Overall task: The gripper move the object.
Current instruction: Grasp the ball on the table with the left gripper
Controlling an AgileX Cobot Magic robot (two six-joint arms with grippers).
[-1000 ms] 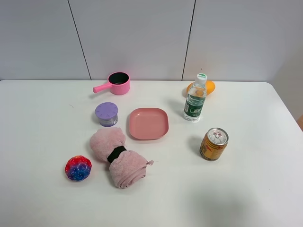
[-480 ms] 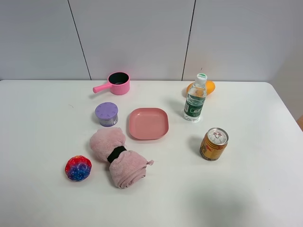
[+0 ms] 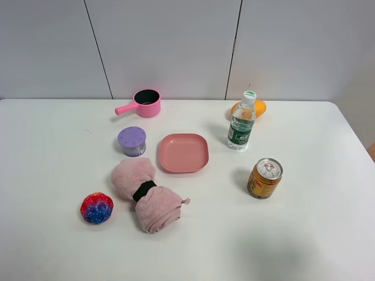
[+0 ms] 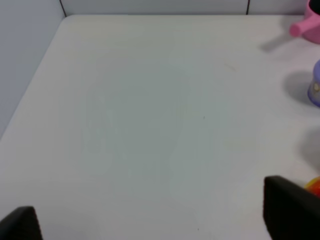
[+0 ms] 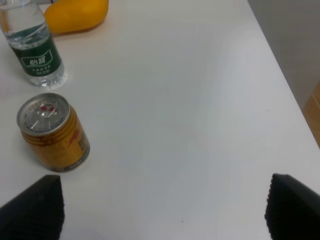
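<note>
The object, a small bumpy ball (image 3: 96, 208) in red, blue and purple, lies on the white table (image 3: 316, 234) at the front left, just left of a rolled pink towel (image 3: 146, 194). An orange-yellow sliver of the ball (image 4: 314, 186) shows in the left wrist view behind one black finger (image 4: 290, 207). My left gripper (image 4: 152, 220) is open and empty over bare table, with the ball beside it. My right gripper (image 5: 162, 210) is open and empty, its fingers (image 5: 295, 205) wide apart near the drink can (image 5: 52, 132). Neither arm shows in the exterior high view.
A pink saucepan (image 3: 146, 103) stands at the back. A purple-lidded container (image 3: 132, 141) and a pink plate (image 3: 184, 153) sit mid-table. A water bottle (image 3: 241, 123), an orange fruit (image 3: 256, 108) and a gold can (image 3: 265, 178) are on the right.
</note>
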